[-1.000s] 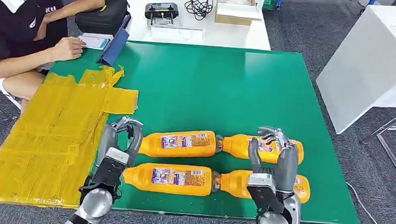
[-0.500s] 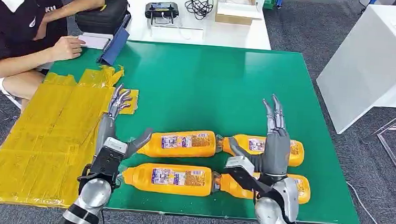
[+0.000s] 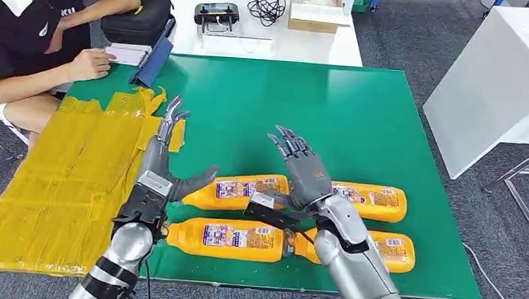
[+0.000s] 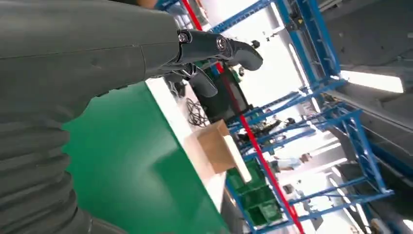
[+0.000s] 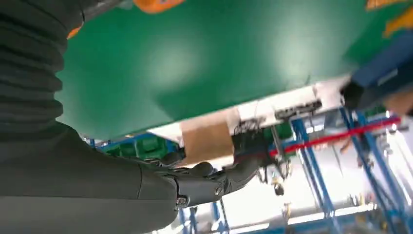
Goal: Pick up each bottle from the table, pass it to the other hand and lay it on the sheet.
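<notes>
The four bottles [image 3: 237, 192] lie lengthwise across the desk [image 3: 334, 112]. The right hand [image 3: 300, 177] hovers nearest, fingers [image 3: 287, 142] apart; the left hand [image 3: 166, 164] is also spread, empty.

It was a robotics lab or workshop: beyond the hands stood blue steel racking [image 4: 336, 97], a green-topped worktop [image 3: 306, 110], and a white table [image 3: 256, 22] with cables and a cardboard box [image 3: 317, 9].

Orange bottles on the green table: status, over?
Left hand and right hand open, raised, holding nothing. Four orange plastic bottles lie on the green table; none on the yellow sheet. The left arm blocks part of the sheet.
</notes>
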### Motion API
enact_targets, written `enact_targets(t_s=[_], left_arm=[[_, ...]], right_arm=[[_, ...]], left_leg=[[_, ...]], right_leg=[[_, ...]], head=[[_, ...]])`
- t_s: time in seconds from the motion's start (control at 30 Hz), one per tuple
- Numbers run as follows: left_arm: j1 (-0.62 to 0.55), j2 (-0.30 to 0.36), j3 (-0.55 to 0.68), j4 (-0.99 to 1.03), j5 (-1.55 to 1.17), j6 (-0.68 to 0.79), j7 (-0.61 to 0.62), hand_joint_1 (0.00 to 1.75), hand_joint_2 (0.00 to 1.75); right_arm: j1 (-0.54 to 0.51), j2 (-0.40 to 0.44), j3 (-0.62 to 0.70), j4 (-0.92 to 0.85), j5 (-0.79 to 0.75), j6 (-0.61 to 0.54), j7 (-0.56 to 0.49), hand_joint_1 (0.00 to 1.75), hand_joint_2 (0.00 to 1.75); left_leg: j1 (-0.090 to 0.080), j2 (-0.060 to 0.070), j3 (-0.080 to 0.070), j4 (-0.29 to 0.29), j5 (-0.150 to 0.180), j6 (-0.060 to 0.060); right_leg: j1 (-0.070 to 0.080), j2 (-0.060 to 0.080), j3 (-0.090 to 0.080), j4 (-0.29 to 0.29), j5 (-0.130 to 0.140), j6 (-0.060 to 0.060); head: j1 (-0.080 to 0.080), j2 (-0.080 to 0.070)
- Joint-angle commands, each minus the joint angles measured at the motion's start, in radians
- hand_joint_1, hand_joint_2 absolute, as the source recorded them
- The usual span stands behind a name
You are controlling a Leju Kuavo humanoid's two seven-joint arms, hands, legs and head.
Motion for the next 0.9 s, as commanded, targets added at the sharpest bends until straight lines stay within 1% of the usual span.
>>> enact_targets(t_s=[0.03,0.13,0.17,0.23,0.33,0.4,0.5,0.6,0.67,0.9], left_arm=[[-0.083,0.006,-0.046,0.086,0.036,-0.032,-0.008,0.0,1.75],[-0.092,0.0,-0.056,0.1,0.042,-0.038,-0.009,0.0,1.75],[-0.103,-0.002,-0.066,0.113,0.052,-0.043,-0.017,0.0,1.75],[-0.104,-0.003,-0.067,0.113,0.052,-0.043,-0.017,0.0,1.75],[-0.121,-0.001,-0.083,0.126,0.072,-0.042,-0.025,0.0,1.75],[-0.126,0.0,-0.087,0.129,0.078,-0.042,-0.027,0.0,1.75],[-0.135,0.001,-0.092,0.142,0.087,-0.038,-0.032,0.0,1.75],[-0.142,0.002,-0.09,0.15,0.094,-0.034,-0.035,0.0,1.75],[-0.142,0.002,-0.09,0.15,0.094,-0.034,-0.035,0.0,1.75],[-0.142,0.002,-0.09,0.15,0.094,-0.034,-0.035,0.0,1.75]], right_arm=[[-0.174,0.048,0.071,0.339,-0.047,-0.008,-0.053,0.0,1.75],[-0.187,0.054,0.07,0.365,-0.057,0.0,-0.064,0.0,1.75],[-0.203,0.058,0.071,0.4,-0.068,0.006,-0.083,0.0,1.75],[-0.205,0.056,0.07,0.402,-0.068,0.006,-0.083,0.0,1.75],[-0.242,0.068,0.073,0.482,-0.094,-0.004,-0.114,0.0,1.75],[-0.249,0.07,0.069,0.5,-0.106,-0.001,-0.127,0.0,1.75],[-0.261,0.08,0.06,0.531,-0.138,0.041,-0.165,0.0,1.75],[-0.263,0.086,0.055,0.539,-0.161,0.067,-0.184,0.0,1.75],[-0.263,0.086,0.055,0.539,-0.161,0.067,-0.184,0.0,1.75],[-0.263,0.086,0.055,0.539,-0.161,0.067,-0.184,0.0,1.75]], left_leg=[[0.0,0.001,0.002,0.0,0.0,-0.001],[0.0,-0.001,0.003,-0.001,0.0,-0.001],[0.0,0.0,0.002,0.0,0.0,-0.001],[0.0,-0.001,0.001,0.0,0.0,-0.001],[0.0,-0.001,0.001,0.0,0.0,-0.001],[0.0,-0.001,0.001,0.0,0.0,-0.001],[0.0,-0.001,0.002,0.0,0.0,-0.001],[0.001,-0.002,0.003,0.0,0.0,-0.002],[0.0,-0.001,0.002,0.0,0.0,-0.001],[0.0,-0.001,0.002,0.0,0.0,-0.001]], right_leg=[[0.0,0.001,0.002,0.0,0.0,-0.001],[0.0,0.0,0.003,-0.001,-0.001,-0.001],[0.0,0.0,0.002,0.0,0.0,0.0],[0.0,-0.001,0.001,0.0,0.0,0.0],[0.0,0.0,0.001,0.0,0.0,0.0],[0.0,-0.001,0.001,0.0,0.0,0.0],[0.0,-0.001,0.002,0.0,-0.001,-0.001],[0.001,-0.001,0.004,-0.001,-0.001,-0.001],[0.0,0.0,0.002,0.0,0.0,-0.001],[0.0,0.0,0.002,0.0,-0.001,-0.001]], head=[[0.0,0.0],[0.0,0.0],[0.0,0.0],[0.0,0.0],[0.0,0.0],[0.0,0.0],[0.0,0.0],[0.0,0.0],[0.0,0.0],[0.0,0.0]])
